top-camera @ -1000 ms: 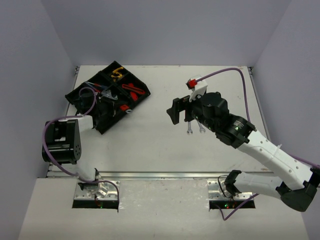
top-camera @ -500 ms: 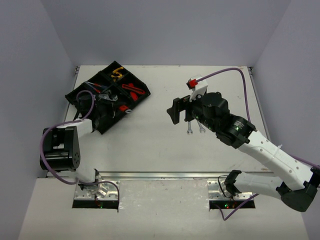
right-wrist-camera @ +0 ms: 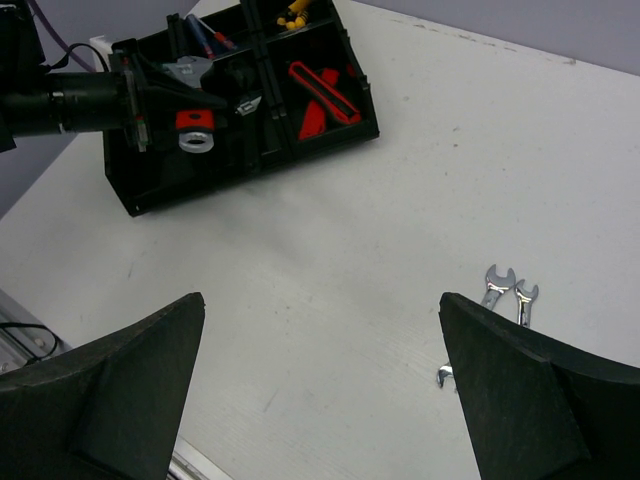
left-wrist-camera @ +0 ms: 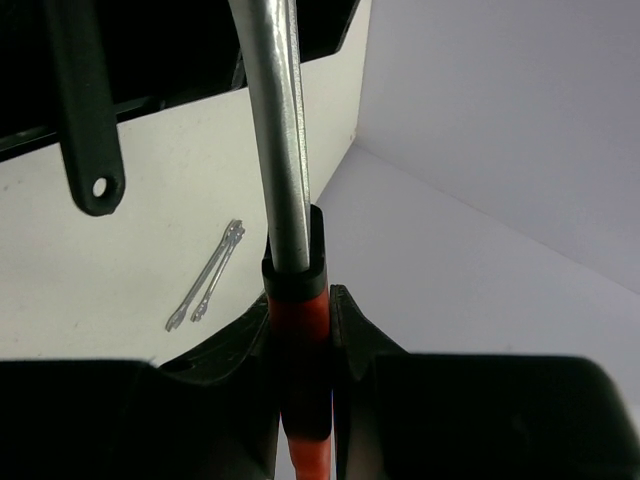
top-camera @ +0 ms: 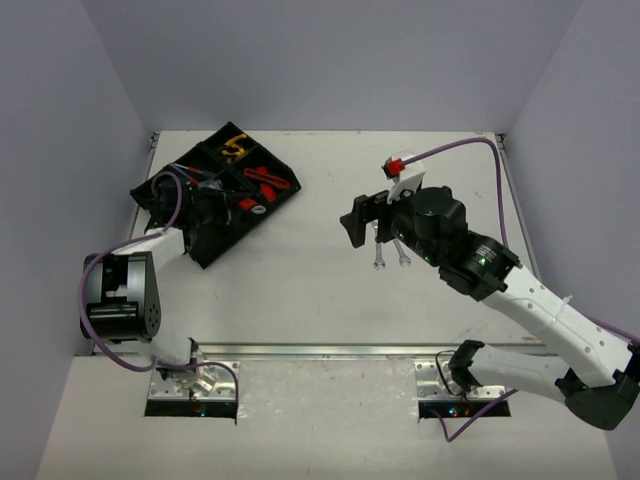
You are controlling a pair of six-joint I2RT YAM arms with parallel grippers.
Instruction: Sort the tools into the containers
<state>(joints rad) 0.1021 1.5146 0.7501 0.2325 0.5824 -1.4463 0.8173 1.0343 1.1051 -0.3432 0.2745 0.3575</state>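
The black divided tray (top-camera: 283, 196) sits at the far left of the table; it also shows in the right wrist view (right-wrist-camera: 330, 135). It holds yellow-handled pliers (top-camera: 235, 147), red utility knives (top-camera: 268, 180) and small screwdrivers (top-camera: 192, 172). My left gripper (top-camera: 203, 213) is over the tray's near side, shut on a red-handled tool with a silver shaft (left-wrist-camera: 285, 150), which looks like a screwdriver. Two silver spanners (top-camera: 390, 256) lie on the table mid-right, also in the right wrist view (right-wrist-camera: 505, 288). My right gripper (top-camera: 352, 220) hangs open and empty above the table just left of them (right-wrist-camera: 320, 300).
The red-and-silver piece beside my left fingers is part of the tool they hold. A black handle with a hole (left-wrist-camera: 92, 150) hangs close in the left wrist view. White walls close in the table on three sides. A metal rail (top-camera: 300, 350) runs along the near edge.
My left wrist has swung further over the tray's near-left side, still holding the tool. My right gripper has shifted slightly away and to the right, still open.
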